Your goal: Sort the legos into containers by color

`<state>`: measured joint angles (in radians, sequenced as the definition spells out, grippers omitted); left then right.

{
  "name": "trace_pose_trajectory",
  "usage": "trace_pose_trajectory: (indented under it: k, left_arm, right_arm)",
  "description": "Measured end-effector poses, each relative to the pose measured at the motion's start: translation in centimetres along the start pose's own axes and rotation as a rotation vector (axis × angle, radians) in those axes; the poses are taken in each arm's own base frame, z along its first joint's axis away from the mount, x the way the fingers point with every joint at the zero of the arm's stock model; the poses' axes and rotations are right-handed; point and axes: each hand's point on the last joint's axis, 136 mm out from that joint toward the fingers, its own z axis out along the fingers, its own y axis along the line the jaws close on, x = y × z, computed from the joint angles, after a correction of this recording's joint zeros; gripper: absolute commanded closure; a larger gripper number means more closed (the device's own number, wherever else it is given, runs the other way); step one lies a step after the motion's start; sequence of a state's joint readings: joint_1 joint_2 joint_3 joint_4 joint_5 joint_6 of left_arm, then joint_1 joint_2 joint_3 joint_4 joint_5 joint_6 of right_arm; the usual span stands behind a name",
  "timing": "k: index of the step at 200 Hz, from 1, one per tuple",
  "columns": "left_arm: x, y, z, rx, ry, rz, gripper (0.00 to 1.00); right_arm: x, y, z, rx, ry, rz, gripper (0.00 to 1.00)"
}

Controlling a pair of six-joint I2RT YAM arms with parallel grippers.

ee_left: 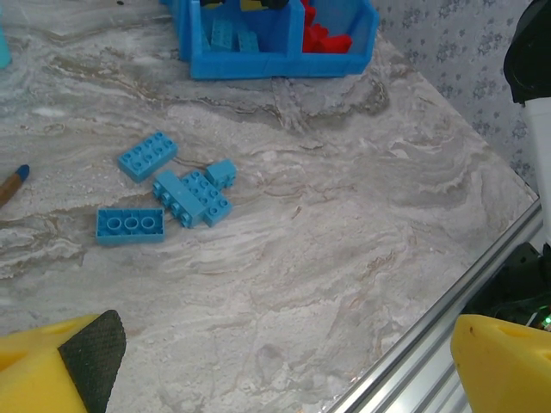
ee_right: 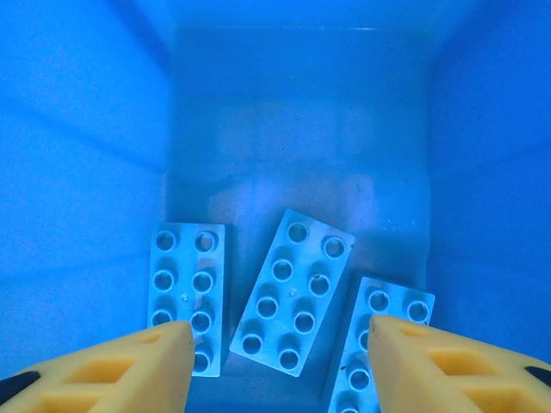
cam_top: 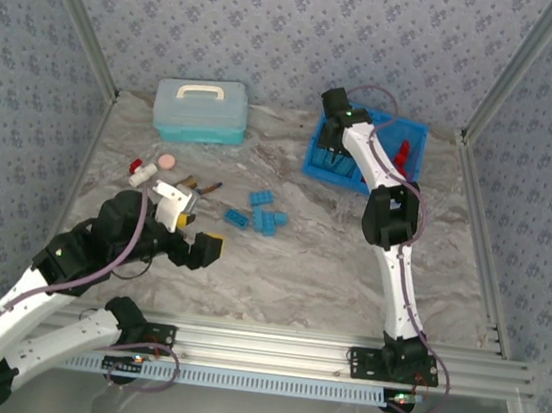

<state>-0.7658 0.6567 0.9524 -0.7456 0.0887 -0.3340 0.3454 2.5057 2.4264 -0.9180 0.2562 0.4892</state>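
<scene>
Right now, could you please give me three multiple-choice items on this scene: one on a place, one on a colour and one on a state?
1. Where is the right hand?
A. Over the tray's left compartment
B. Over the pale case
C. Over the pink disc

2. What colour are the loose bricks on the table?
A. Red
B. Light blue
C. Yellow

3. What state is the right hand in?
A. Open and empty
B. Shut on a red brick
C. Shut on a pencil

Answers:
1 A: the top view shows it at the tray's left half, and its wrist view shows blue bricks lying below it.
2 B: all the loose bricks in the left wrist view are light blue.
3 A: its fingers stand apart with nothing held between them.
</scene>
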Motion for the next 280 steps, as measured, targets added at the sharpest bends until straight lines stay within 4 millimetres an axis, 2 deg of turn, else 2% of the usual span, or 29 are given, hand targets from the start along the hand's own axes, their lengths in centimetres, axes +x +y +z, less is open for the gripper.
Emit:
trace_pose_trajectory:
  k: [20,34,47,66,91,103,111,127,157,179,249,264,280]
  left_arm:
    - [0.0,0.0,0.1,-0.001,0.002,0.001,0.01]
    - [0.0,0.1,0.2,-0.004,0.005,0.000,0.01]
    - [0.0,0.1,0.2,-0.005,0.004,0.001,0.01]
    - [0.0,0.1,0.2,-0.005,0.003,0.003,0.01]
    - [0.0,0.1,0.2,-0.009,0.002,0.003,0.01]
    - [0.0,0.1,0.1,-0.009,0.002,0.003,0.01]
    - [0.0,0.1,0.1,-0.009,0.002,0.003,0.01]
    - [0.0,0.1,0.1,-0.008,0.001,0.003,0.01]
    - [0.2,0.2,0.2,-0.009,0.005,-0.001,0.01]
    - [0.4,0.3,0.3,-0.011,0.010,-0.006,0.01]
    - [0.6,0.4,0.1,-0.009,0.001,-0.017,0.01]
    - [0.6,0.4,0.1,-0.009,0.001,-0.017,0.01]
    - [0.6,0.4,0.1,-0.009,0.001,-0.017,0.01]
  right_arm:
    - [0.0,-0.1,-0.9,-0.002,0.007,-0.004,0.43]
    - [-0.1,-0.1,-2.5,-0.008,0.000,-0.007,0.43]
    - [0.1,0.0,-5.0,-0.023,-0.013,-0.024,0.43]
    - [0.9,0.7,-10.3,-0.066,-0.057,-0.067,0.42]
    - [3.6,2.5,-17.1,-0.159,-0.118,-0.136,0.41]
    - [5.7,3.6,-18.9,-0.204,-0.122,-0.170,0.41]
    - [7.3,4.2,-19.3,-0.230,-0.111,-0.187,0.41]
    - [11.1,5.0,-18.6,-0.254,-0.062,-0.217,0.41]
    - [18.8,5.8,-14.5,-0.236,0.091,-0.255,0.40]
    - [22.0,6.5,-12.5,-0.250,0.170,-0.241,0.39]
    - [23.8,8.8,-8.7,-0.266,0.226,-0.216,0.46]
    - [24.4,9.0,-7.8,-0.259,0.242,-0.218,0.52]
    - [24.0,9.5,-8.0,-0.273,0.231,-0.207,0.59]
